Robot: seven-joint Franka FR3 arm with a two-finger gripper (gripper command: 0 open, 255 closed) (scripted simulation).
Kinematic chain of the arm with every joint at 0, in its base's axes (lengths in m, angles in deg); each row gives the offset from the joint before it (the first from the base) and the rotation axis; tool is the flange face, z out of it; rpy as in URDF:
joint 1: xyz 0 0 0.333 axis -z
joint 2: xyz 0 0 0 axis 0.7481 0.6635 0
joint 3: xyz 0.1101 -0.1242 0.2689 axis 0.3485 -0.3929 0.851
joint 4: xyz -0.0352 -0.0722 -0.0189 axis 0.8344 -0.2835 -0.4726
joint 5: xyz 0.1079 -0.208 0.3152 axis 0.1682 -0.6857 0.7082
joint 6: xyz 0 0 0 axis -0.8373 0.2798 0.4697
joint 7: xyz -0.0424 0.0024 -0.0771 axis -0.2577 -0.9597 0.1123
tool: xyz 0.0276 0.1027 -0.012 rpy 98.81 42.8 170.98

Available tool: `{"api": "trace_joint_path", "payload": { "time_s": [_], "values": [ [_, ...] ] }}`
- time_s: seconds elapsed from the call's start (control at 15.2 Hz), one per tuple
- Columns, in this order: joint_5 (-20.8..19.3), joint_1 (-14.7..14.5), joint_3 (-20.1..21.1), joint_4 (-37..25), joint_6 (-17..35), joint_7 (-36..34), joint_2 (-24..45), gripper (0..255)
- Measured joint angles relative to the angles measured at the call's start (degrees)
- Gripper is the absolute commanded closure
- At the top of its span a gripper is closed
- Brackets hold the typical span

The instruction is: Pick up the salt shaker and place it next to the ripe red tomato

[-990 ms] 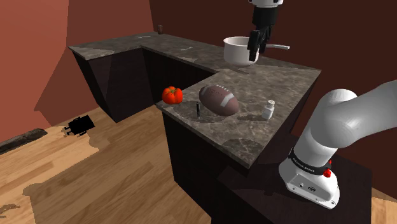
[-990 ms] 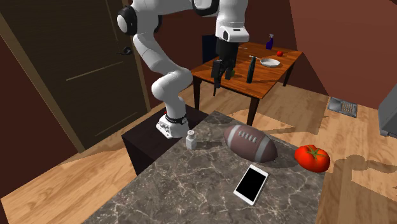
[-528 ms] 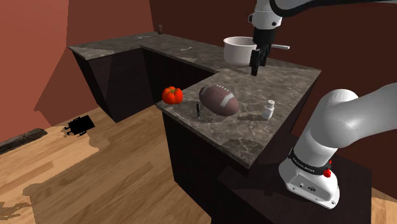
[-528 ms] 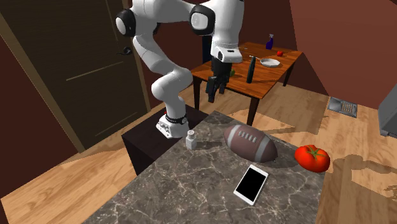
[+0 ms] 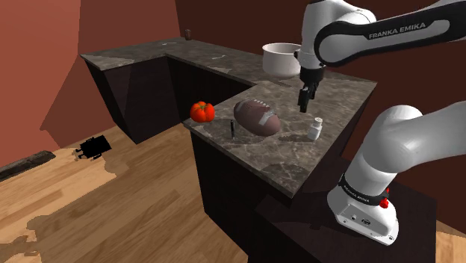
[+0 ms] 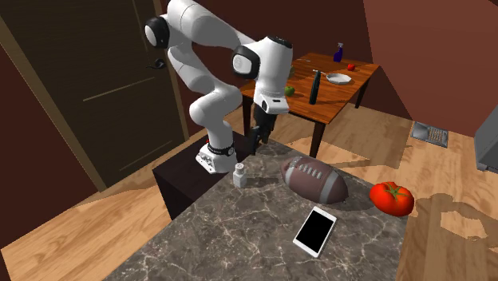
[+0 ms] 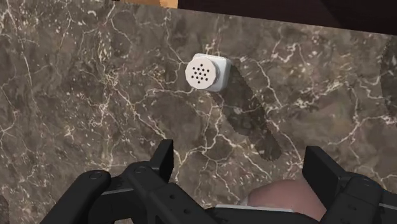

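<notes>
Wrist view shows the white salt shaker [image 7: 205,72] standing untouched on the counter [image 7: 89,102], just beyond the open hand [image 7: 242,159].

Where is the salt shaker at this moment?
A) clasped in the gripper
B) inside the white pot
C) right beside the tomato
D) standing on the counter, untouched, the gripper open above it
D: the salt shaker stands on the dark veined counter, clear of the open gripper, with the football between it and the tomato.
</notes>
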Motion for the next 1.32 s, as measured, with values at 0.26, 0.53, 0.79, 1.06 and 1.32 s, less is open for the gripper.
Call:
{"api": "trace_joint_path", "payload": {
  "time_s": [0.26, 0.53, 0.79, 1.06, 1.32],
  "values": [
    [-4.9, 2.8, -2.3, 7.0, 6.4, 1.4, -0.3, 0],
    [-8.6, 4.9, -3.9, 10.7, 12.4, 1.7, 2.2, 0],
    [-10.5, 6.1, -5.0, 12.5, 16.9, 1.3, 4.9, 0],
    [-11.8, 7.0, -5.7, 13.8, 19.9, 1.0, 6.5, 0],
    [-11.8, 7.0, -5.7, 13.8, 20.1, 0.9, 6.7, 0]
  ]
}}
